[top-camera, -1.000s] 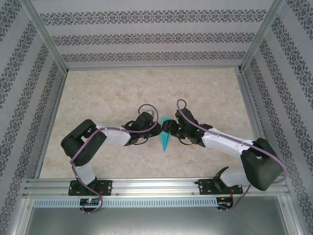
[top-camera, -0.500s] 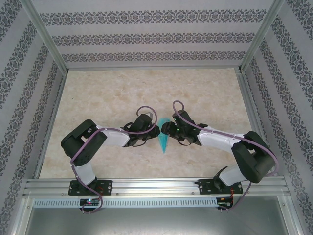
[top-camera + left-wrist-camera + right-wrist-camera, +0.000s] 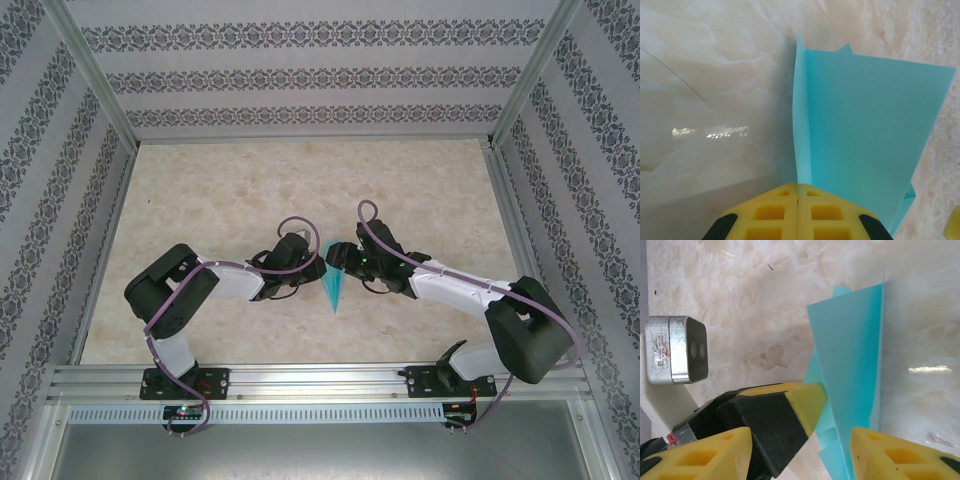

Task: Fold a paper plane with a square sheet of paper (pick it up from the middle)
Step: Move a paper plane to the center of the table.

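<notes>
The turquoise paper plane (image 3: 333, 287) stands on edge at the middle of the table, its sharp tip pointing toward the arm bases. My left gripper (image 3: 317, 266) is shut on its centre fold; in the left wrist view the yellow fingers (image 3: 775, 210) meet on the thin crease, with the paper plane (image 3: 865, 120) spreading up and right. My right gripper (image 3: 342, 257) is open at the paper's other side. In the right wrist view my right gripper (image 3: 801, 440) straddles the paper plane (image 3: 852, 355) and the left gripper's yellow tip (image 3: 807, 400), which presses on the paper.
The marbled beige table (image 3: 250, 190) is walled by patterned panels and an aluminium frame (image 3: 310, 380) along the near edge. The left wrist's silver camera block (image 3: 677, 350) is in the right wrist view, left of the paper.
My right gripper has come in toward the paper, and its elbow swung inward, then back out. The paper has tilted slightly. The left gripper has held its grip with little movement.
</notes>
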`<action>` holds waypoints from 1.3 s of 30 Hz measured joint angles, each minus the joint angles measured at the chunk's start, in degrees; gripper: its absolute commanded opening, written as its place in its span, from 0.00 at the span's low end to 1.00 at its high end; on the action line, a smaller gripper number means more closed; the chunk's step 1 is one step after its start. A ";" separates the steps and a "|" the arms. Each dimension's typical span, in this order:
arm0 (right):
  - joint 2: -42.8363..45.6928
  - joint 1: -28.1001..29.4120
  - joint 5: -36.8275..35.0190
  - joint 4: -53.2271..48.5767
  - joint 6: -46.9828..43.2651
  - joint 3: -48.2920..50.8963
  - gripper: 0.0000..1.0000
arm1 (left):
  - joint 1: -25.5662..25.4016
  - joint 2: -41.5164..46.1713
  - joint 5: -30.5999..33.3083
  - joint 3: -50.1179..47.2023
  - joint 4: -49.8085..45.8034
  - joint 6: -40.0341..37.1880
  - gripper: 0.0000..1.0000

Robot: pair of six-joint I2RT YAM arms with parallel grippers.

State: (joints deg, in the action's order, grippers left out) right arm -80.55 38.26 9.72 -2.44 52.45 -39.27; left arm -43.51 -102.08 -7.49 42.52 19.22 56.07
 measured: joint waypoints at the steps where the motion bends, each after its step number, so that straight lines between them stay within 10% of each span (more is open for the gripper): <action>1: -0.72 0.00 0.37 0.46 0.00 -0.02 0.55 | 0.00 -0.07 -0.04 0.00 0.04 0.00 0.00; 39: -4.57 4.48 -0.26 -2.25 -3.48 2.69 0.55 | 0.76 -0.81 -1.62 -1.14 2.32 1.70 0.00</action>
State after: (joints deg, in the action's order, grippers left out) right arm -85.12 42.74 9.45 -4.69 48.97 -36.58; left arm -42.74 -102.89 -9.10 41.39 21.54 57.78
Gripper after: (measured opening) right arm 0.548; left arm 0.048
